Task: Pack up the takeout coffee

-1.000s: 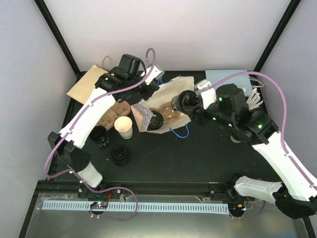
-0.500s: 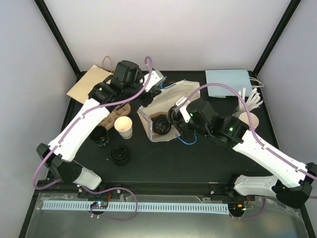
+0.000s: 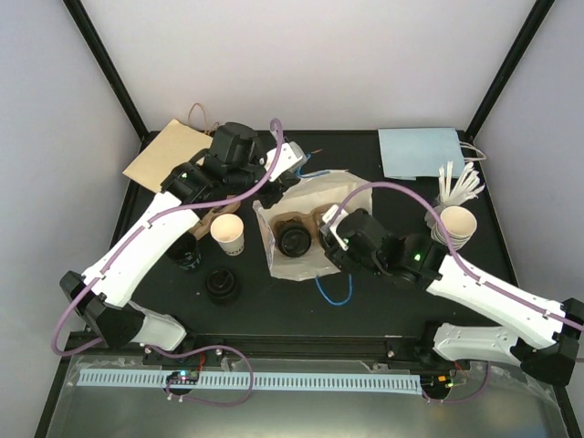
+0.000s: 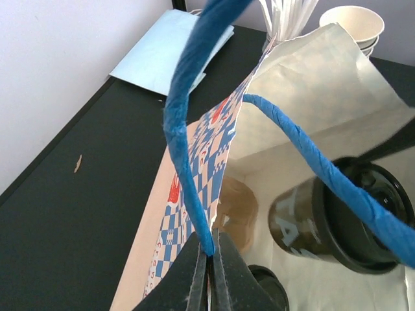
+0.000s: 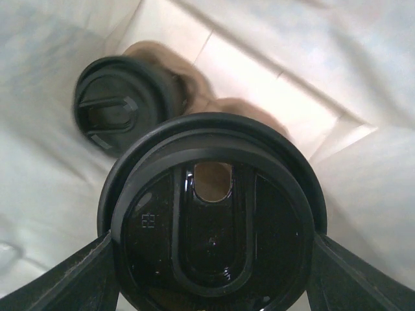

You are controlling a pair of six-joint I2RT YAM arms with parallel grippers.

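Left jaws pinch bag handle (image 4: 185, 149); right jaws clasp lidded cup (image 5: 211, 220), apparently inside bag (image 4: 311, 78).

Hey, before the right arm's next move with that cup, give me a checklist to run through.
1. Bag mouth open: ok, left gripper shut on the blue handle.
2. Grip: ok, right gripper fingers flank the held cup.
3. Lid seated: ok.
4. Clearance from second cup in the bag: ok, apart.
5. Free slot in carrier beneath: cannot tell, held cup hides it.
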